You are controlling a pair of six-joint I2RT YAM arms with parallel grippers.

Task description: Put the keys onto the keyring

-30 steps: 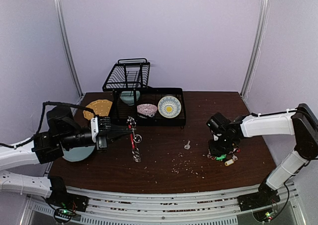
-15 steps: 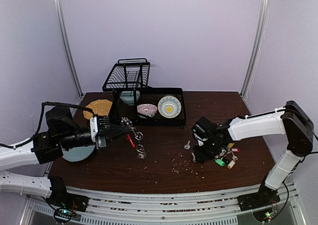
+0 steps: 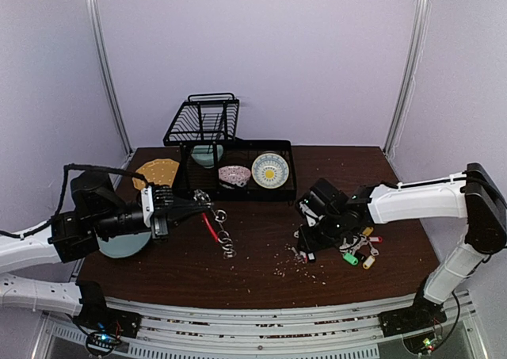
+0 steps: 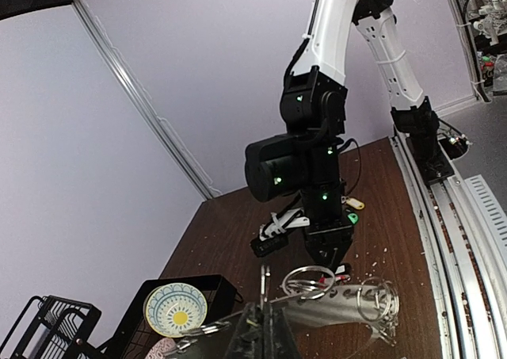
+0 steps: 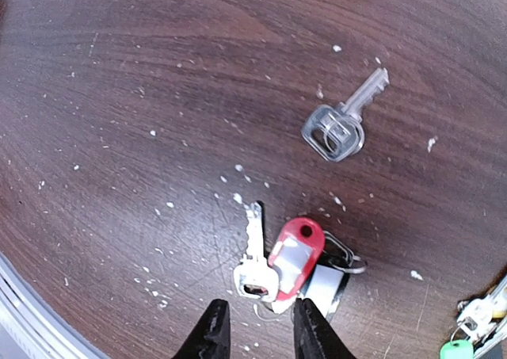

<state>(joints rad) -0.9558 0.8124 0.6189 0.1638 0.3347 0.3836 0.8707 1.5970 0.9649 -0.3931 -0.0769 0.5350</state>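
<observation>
Keys (image 3: 360, 248) lay loose on the tabletop (image 3: 261, 272) at right; I saw none threaded. Left gripper (image 3: 198, 206) jaws pinched the keyring (image 3: 214, 226) aloft at left. Right gripper (image 5: 255, 327) jaws, slightly spread and empty, hovered over a red-tagged key (image 5: 295, 256). By my judgement, all threading was yet to do.

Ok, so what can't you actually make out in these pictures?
- Top view: whether the right end effector touches the red-tagged key; its own wrist blocks that.
- Right wrist view: the tagged key cluster, cut off by the right edge.
- Left wrist view: how the left end effector grips the keyring, cropped by the bottom edge and blurred.
</observation>
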